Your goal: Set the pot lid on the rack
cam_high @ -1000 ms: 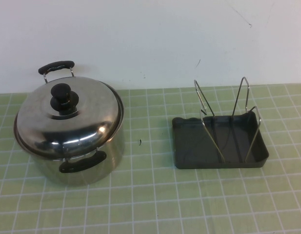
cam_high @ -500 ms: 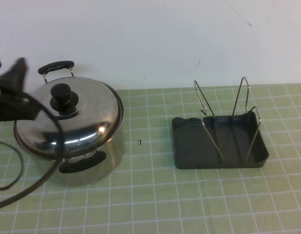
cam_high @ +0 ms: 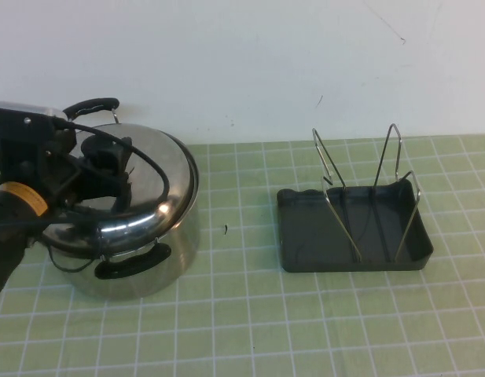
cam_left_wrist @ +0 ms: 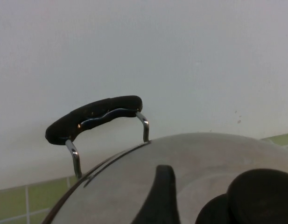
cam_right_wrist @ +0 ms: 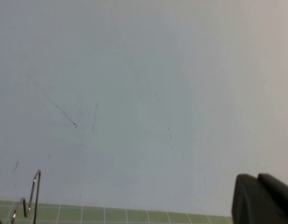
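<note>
The pot lid (cam_high: 159, 184), shiny steel with a black knob (cam_high: 107, 154), sits on the steel pot (cam_high: 159, 255) at the table's left. My left gripper (cam_high: 108, 161) reaches in from the left and sits over the lid at the knob. In the left wrist view the knob (cam_left_wrist: 263, 196) is between the open jaws, with one finger (cam_left_wrist: 158, 198) standing apart from it above the lid (cam_left_wrist: 190, 158). The rack (cam_high: 305, 236), a dark grey tray with wire loops (cam_high: 387, 161), stands empty at the right. My right gripper (cam_right_wrist: 256, 200) is out of the high view, its fingers together against the white wall.
The pot's far black handle (cam_high: 90, 106) rises behind the lid, also in the left wrist view (cam_left_wrist: 94, 116). Its near handle (cam_high: 132, 263) faces me. A rack wire loop (cam_right_wrist: 34, 196) shows in the right wrist view. Green tiled table (cam_high: 242, 314) lies between pot and rack.
My left arm has come in from the left and its gripper has moved over the lid to the knob. The lid, pot and rack have not moved.
</note>
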Robot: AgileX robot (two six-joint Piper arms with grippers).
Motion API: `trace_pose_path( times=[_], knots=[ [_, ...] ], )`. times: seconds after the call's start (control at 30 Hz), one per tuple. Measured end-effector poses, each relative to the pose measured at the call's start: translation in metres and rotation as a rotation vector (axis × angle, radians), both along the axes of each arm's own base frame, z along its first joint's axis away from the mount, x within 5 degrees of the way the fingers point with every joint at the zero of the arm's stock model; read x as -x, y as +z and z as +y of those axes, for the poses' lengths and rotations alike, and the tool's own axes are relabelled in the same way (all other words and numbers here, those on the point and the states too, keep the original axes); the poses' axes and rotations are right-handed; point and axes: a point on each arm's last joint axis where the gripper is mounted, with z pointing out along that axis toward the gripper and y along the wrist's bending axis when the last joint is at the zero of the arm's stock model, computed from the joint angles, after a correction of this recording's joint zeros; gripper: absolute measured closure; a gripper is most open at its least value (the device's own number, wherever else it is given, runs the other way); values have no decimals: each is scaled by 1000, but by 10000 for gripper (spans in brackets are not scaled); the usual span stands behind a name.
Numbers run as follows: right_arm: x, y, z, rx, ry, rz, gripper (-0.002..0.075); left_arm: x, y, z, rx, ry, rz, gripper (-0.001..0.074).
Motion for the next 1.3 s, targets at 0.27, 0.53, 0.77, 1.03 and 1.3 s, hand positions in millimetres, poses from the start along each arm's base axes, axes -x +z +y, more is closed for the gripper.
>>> trace_pose_path(
  times=[0.27, 0.53, 0.77, 1.03, 1.3],
  knots=[
    [0, -1, 0, -1, 0, 6, 727, -13, -8, -2, -8, -12, 7, 423],
    [0, -1, 0, 20, -2, 11, 727, -10, -1, -2, -25, -14, -19, 423],
    [14, 42, 1, 45, -3, -71, 727, 13, 58, -3, 54, -43, -274, 423],
    [-8, 96, 14, 8, 160, 86, 727, 61, 119, -29, 236, -198, -505, 423],
    [-51, 104, 62, -43, 804, 210, 727, 89, 134, -69, 413, -349, -536, 423]
  ],
)
